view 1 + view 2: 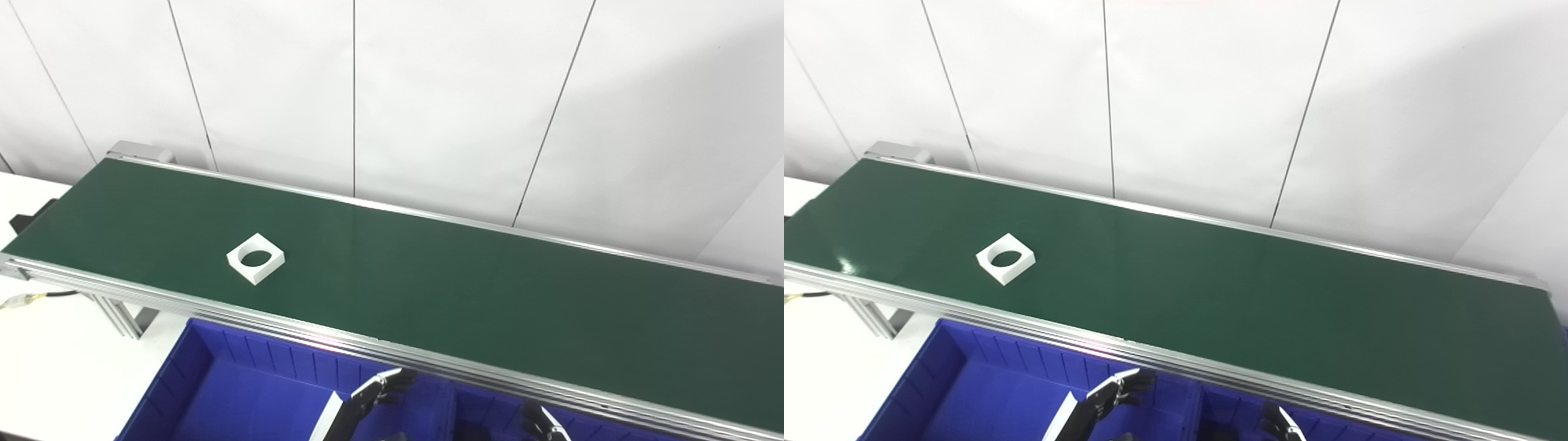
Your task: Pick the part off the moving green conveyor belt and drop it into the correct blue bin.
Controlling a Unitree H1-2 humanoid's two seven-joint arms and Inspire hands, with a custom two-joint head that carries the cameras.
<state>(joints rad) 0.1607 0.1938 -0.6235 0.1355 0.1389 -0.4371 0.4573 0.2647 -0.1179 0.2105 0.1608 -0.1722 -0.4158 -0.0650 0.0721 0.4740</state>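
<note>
A white square part with a round hole (255, 258) lies flat on the green conveyor belt (429, 282), towards its left end; it also shows in the right eye view (1005, 258). My left hand (373, 395) is low at the bottom edge, over the blue bin (245, 392), fingers apart and holding nothing. Only the fingertips of my right hand (542, 424) show at the bottom edge, over a second blue bin (490, 410), apart and empty. Both hands are on the near side of the belt, well right of the part.
The belt's aluminium near rail (306, 334) runs between the hands and the part. A white wall stands behind the belt. A white table (55, 361) lies at the left, with a cable (37, 298) and the conveyor leg (122, 315).
</note>
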